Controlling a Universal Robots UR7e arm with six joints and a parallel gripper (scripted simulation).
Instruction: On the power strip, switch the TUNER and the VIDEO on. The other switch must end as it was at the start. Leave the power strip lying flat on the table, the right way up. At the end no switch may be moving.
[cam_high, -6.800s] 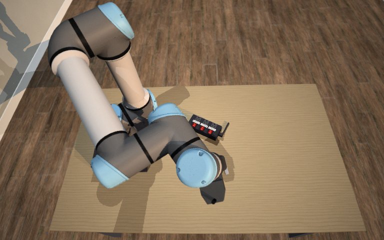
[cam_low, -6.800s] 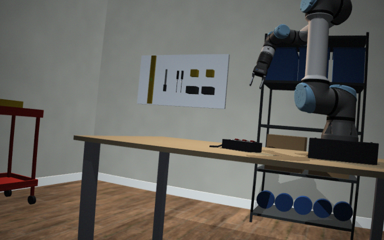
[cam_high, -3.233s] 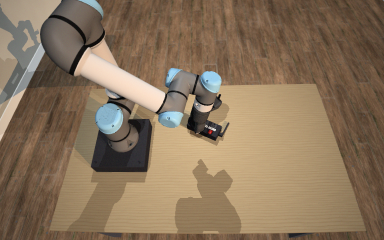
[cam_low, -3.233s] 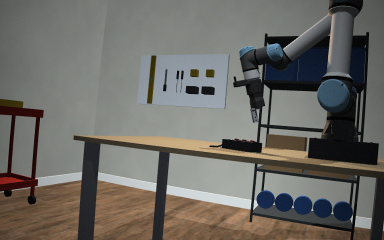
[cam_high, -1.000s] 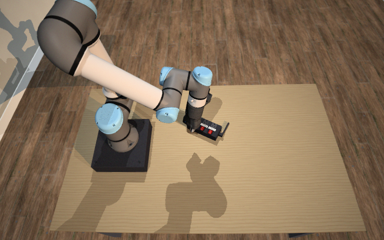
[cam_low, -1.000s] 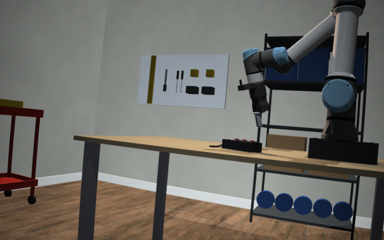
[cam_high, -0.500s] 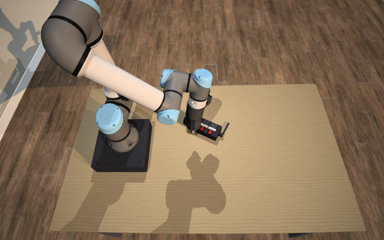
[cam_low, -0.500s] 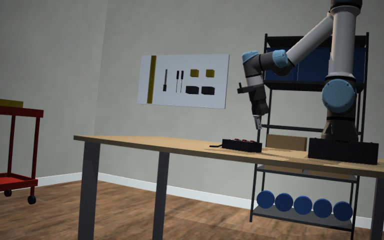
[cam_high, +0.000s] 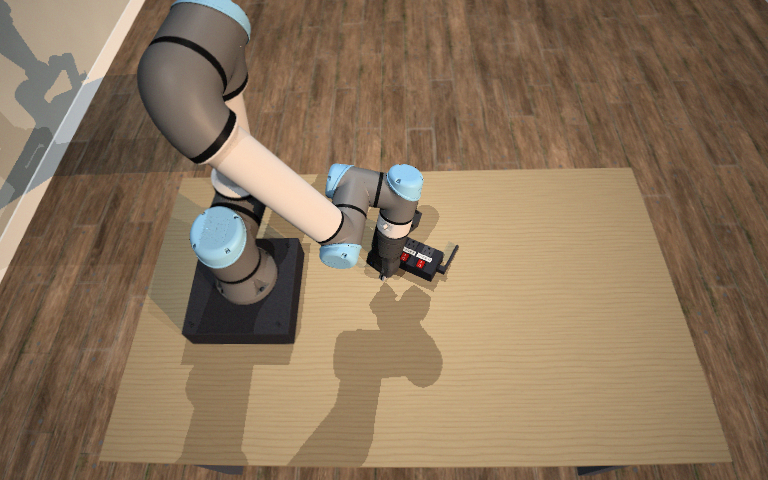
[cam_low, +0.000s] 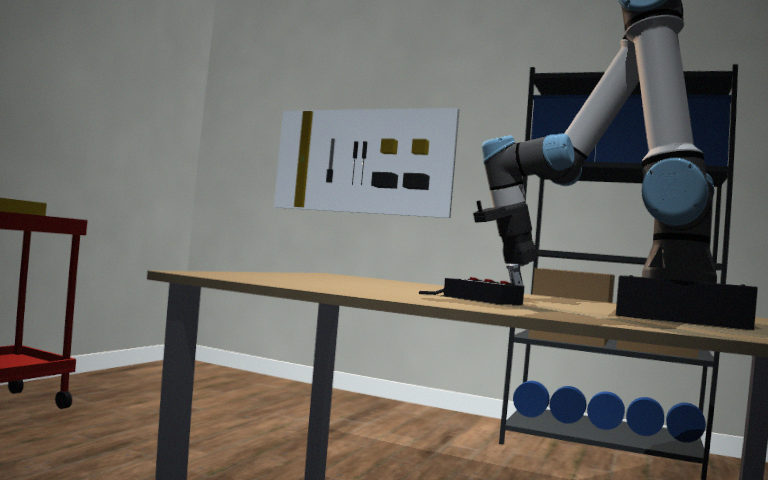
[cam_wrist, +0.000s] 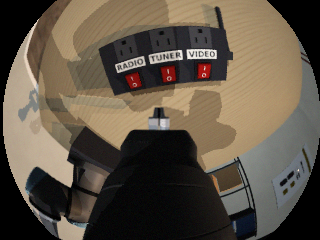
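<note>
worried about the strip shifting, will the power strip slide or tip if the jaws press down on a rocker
The power strip looks low, flat and wide, so tipping seems unlikely. Nothing visibly anchors it to the smooth table, so a slanted push could slide it. The gripper, jaws shut, hangs close above the switch side; a straight-down press probably keeps it still.

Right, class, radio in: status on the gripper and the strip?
Gripper shut, empty, low beside the strip. Power strip flat, right way up. Nothing blocking the TUNER switch.
</note>
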